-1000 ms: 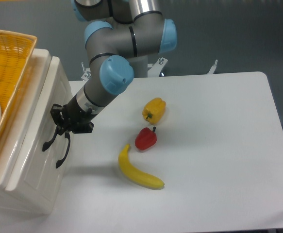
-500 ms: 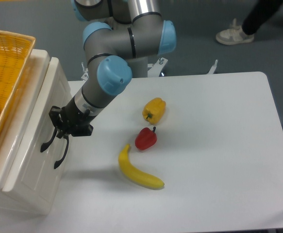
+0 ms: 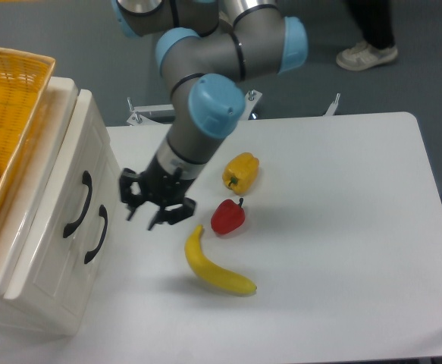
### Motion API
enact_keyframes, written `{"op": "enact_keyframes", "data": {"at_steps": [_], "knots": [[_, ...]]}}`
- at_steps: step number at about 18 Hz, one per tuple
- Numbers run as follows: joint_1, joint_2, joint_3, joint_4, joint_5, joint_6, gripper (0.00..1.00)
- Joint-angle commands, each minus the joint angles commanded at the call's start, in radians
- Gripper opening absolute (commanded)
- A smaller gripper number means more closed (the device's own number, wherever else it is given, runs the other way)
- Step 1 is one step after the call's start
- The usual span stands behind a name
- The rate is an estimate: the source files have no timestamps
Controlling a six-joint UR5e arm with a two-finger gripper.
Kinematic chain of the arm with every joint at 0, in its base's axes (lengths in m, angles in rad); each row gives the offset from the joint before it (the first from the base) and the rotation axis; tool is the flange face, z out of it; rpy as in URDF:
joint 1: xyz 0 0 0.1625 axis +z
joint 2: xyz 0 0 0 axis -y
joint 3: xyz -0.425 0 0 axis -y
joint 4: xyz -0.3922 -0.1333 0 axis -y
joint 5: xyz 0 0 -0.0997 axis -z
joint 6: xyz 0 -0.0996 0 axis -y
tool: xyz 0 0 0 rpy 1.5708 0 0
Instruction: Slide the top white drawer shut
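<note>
The arm reaches down from the back of the table (image 3: 342,227), forearm slanting toward the white cabinet (image 3: 50,250). Its gripper (image 3: 146,216) hangs well above the table with jaws spread open, holding nothing, apart from the cabinet front. The top white drawer (image 3: 70,182) sits flush with the cabinet front at the left. Two black handles (image 3: 79,205) show on the front. One yellow basket (image 3: 12,98) rests on top. One banana (image 3: 217,265), one red pepper (image 3: 227,217) and one yellow pepper (image 3: 240,171) lie on the table.
</note>
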Motion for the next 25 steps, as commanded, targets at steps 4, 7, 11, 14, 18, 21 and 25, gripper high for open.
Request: {"op": "enact_keyframes", "data": {"at_steps": [4,7,11,14,18,21,25], "knots": [[0.089,-0.014,0.011,-0.005,0.046,0.090,0.50],[0.158,-0.020,0.011,-0.008,0.051,0.182,0.57],[0.235,-0.015,0.008,-0.011,0.051,0.229,0.67],[0.259,-0.017,0.005,-0.011,0.089,0.242,1.00],[0.305,-0.018,0.008,-0.011,0.115,0.294,1.00],[0.354,-0.052,0.006,-0.012,0.205,0.487,1.00],[0.456,-0.149,0.014,0.005,0.227,0.647,1.00]]}}
